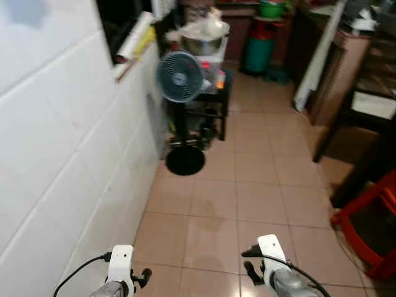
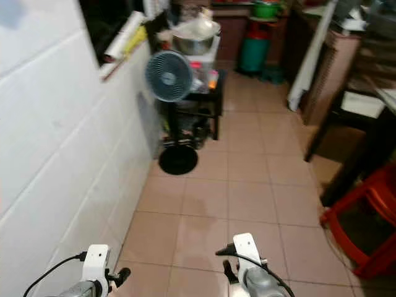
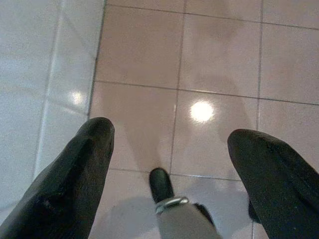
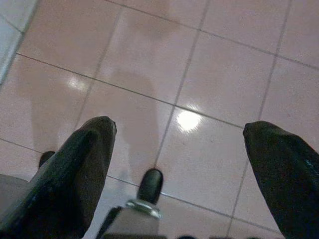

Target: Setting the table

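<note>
The robot stands in a narrow passage floored with pinkish-tan tiles (image 1: pixel 247 185), beside a white tiled wall (image 1: pixel 55 154) on its left. Both arms hang low at the bottom of the head views. The left hand (image 3: pixel 167 149) points down at the floor with its two black fingers (image 3: pixel 75 174) spread wide apart, grasping nothing; below them shows one of the robot's dark feet (image 3: pixel 160 183). The right hand (image 4: pixel 179 159) hangs the same way, fingers (image 4: pixel 79 169) released and well apart over bare tiles, empty.

Ahead, a standing fan (image 1: pixel 179 77) with a blue-grey grille rises on a black round base (image 1: pixel 185 160) close to the wall. Just behind it a black chair carries a large metal pot (image 1: pixel 201 43). At the far end stands a green cylinder (image 1: pixel 258 52). On the right, a dark table (image 1: pixel 365 117) is partly in view, with a red plastic stool (image 1: pixel 371 223) near it. Any tableware cannot be made out.
</note>
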You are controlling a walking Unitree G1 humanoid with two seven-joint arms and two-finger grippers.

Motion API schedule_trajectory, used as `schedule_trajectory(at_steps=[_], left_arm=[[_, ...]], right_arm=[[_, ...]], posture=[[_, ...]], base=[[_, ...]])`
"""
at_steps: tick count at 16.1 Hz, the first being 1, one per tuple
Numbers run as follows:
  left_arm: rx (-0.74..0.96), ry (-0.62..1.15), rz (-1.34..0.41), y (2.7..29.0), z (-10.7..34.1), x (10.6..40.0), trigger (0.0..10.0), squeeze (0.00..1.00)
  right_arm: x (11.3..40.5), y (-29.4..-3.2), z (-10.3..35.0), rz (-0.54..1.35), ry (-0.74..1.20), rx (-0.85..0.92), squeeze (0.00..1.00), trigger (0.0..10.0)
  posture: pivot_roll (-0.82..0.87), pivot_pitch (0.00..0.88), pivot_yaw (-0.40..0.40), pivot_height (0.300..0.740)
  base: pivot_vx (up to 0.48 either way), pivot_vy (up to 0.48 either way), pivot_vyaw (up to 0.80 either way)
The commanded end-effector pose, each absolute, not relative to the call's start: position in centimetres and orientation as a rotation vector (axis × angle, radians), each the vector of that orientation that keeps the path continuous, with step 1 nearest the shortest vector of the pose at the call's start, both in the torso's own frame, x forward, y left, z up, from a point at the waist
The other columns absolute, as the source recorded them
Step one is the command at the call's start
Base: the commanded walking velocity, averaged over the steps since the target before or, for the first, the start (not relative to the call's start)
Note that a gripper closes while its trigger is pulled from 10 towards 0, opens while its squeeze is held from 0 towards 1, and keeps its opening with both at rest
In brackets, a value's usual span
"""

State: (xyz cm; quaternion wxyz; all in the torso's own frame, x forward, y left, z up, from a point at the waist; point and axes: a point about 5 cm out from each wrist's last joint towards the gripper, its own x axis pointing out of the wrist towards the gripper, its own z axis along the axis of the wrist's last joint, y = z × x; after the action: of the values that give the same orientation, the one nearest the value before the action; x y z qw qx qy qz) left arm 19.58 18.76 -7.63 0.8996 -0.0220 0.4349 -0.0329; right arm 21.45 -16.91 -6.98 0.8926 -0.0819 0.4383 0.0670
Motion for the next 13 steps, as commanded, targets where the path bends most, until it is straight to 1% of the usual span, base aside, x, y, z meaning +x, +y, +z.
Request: schedule_trajectory(at_steps=[1,2,5,8,13], left_arm=[[-0.03,0.917,-0.067,19.2,-7.7,19.3,10.0,0.0],[-0.02,0.934,-0.068,19.2,-7.9,18.9,10.0,0.0],[-0.008,0.958,-0.068,19.1,-8.2,18.4,10.0,0.0],[-0.002,0.976,-0.066,19.2,-8.5,17.9,10.0,0.0],[0.0,0.991,-0.065,19.2,-8.8,17.3,10.0,0.0]], right_arm=[[21.8,-16.1,-6.8,0.172,0.889,-0.178,0.0,10.0],[21.7,-15.8,-6.9,0.193,0.886,-0.202,0.0,10.0],[21.2,-16.4,-7.2,0.175,0.907,-0.202,0.0,10.0],[20.5,-16.4,-7.6,0.172,0.928,-0.196,0.0,10.0],[20.0,-16.4,-7.8,0.186,0.938,-0.208,0.0,10.0]], posture=[[0.0,0.0,0.026,0.74],[-0.01,0.0,0.027,0.74],[-0.01,0.0,0.029,0.74],[-0.01,0.0,0.033,0.74],[-0.01,0.0,0.035,0.74]], base=[[0.386,0.0,0.0],[0.39,0.0,0.0],[0.391,0.0,0.0],[0.391,0.0,0.0],[0.382,0.251,0.0]])
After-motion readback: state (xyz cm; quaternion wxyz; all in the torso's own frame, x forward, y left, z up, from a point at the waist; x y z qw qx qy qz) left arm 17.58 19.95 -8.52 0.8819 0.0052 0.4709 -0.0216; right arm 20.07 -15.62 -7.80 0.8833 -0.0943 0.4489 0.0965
